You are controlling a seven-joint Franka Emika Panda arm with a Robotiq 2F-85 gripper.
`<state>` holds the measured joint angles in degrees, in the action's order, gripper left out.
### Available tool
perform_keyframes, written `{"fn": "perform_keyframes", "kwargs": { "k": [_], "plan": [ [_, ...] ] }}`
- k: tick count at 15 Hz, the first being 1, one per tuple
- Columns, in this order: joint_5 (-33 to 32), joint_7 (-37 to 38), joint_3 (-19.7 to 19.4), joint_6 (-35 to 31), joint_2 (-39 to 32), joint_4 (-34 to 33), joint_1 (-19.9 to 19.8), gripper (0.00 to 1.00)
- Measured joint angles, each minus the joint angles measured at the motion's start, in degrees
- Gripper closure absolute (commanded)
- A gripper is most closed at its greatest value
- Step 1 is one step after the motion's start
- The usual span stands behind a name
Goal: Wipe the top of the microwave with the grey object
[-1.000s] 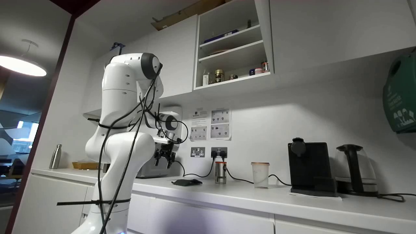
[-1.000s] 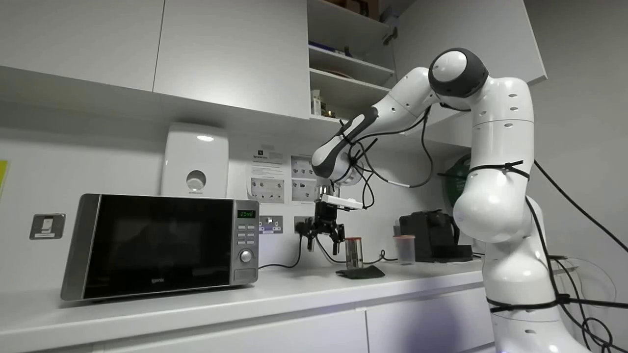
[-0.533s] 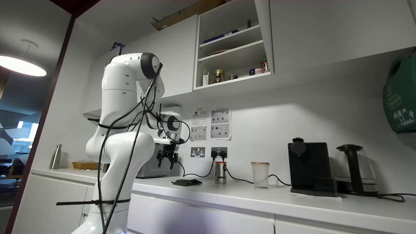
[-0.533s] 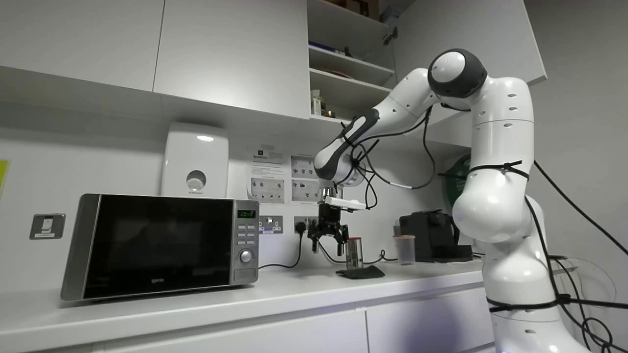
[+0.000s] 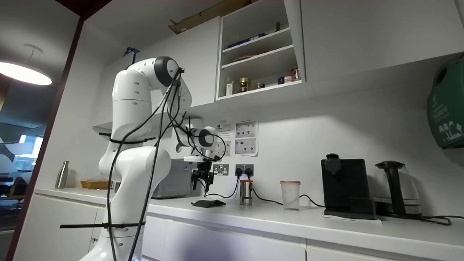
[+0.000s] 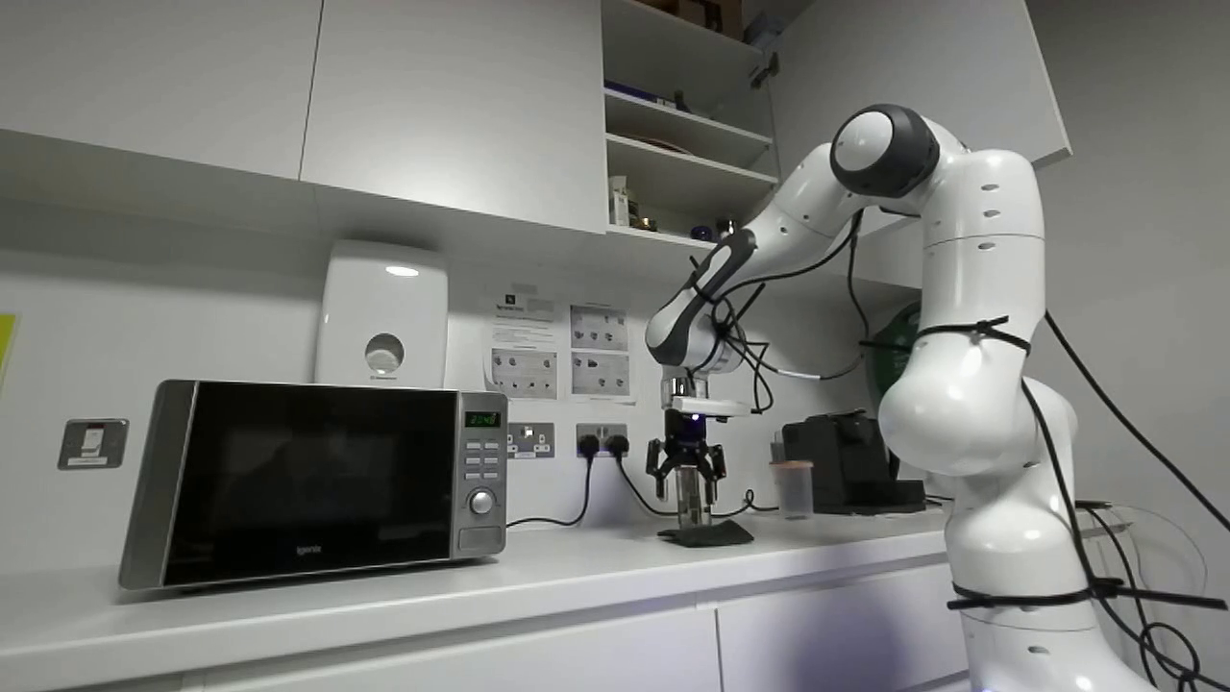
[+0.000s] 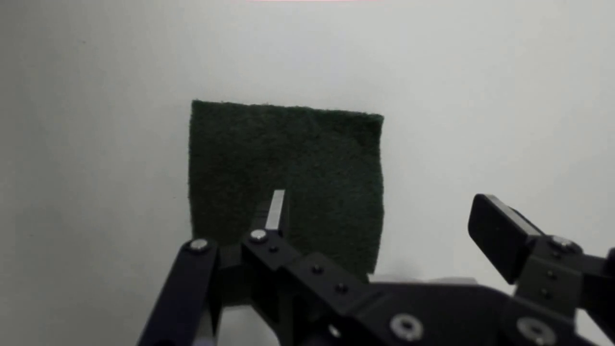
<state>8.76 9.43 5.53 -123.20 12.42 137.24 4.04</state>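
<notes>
The grey object is a dark grey-green square cloth lying on the counter; it also shows in an exterior view and below the gripper in the wrist view. My gripper is open and empty, pointing down above the counter near the cloth. It also shows in an exterior view. In the wrist view the gripper has its left finger over the cloth and its right finger over bare counter. The silver-grey microwave stands on the counter; the arm partly hides it in an exterior view.
A metal canister with a red lid stands behind the cloth. A plastic tub, a black coffee machine and a kettle stand along the counter. Cables run along the wall. A white dispenser hangs behind the microwave, under cabinets.
My gripper has moved to the right in both exterior views, away from the microwave and toward the cloth. It stays open. The cloth and microwave have not moved.
</notes>
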Motion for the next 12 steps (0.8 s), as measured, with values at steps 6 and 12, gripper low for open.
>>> {"fn": "perform_keyframes", "kwargs": {
  "k": [6, 12],
  "plan": [
    [0.00, 1.23, -2.65, 0.00, 0.09, 2.04, -2.86, 0.00],
    [2.05, 1.28, -4.59, -0.11, 0.11, 4.00, -4.21, 0.00]
  ]
}}
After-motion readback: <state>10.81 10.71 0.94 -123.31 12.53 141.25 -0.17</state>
